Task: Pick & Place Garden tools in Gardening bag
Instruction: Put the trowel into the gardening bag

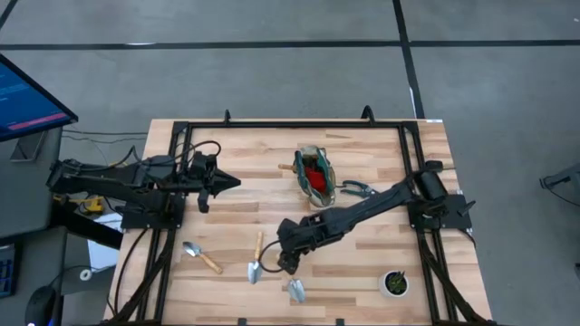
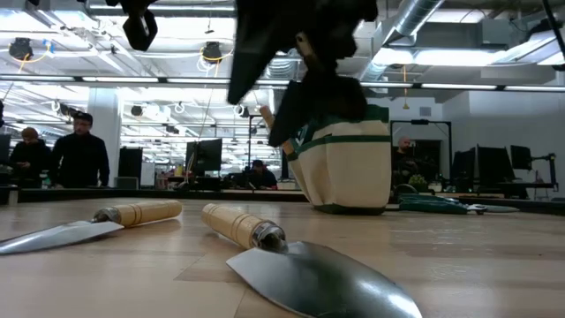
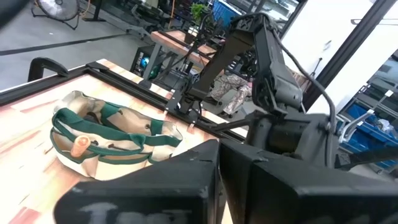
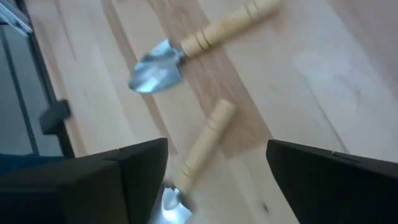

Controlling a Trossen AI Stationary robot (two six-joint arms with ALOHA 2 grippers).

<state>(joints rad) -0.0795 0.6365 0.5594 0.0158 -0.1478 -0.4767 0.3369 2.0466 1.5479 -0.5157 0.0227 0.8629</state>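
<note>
On the wooden table (image 1: pixel 362 272), the right gripper (image 4: pixel 214 180) hovers with fingers spread wide over a trowel (image 4: pixel 198 152), whose wooden handle lies between them, untouched. Another trowel (image 4: pixel 186 53) lies just beyond. The gardening bag (image 1: pixel 314 177) stands mid-table; the left gripper (image 1: pixel 231 181), fingers pressed together, waits beside it.

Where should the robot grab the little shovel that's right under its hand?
Probably the wooden handle, coming straight down from above. The shovel lies flat on the table, so only its top is free, and the round handle fits between two fingers better than the thin metal blade. The right hand hangs over it, open, one finger either side of the handle.
</note>
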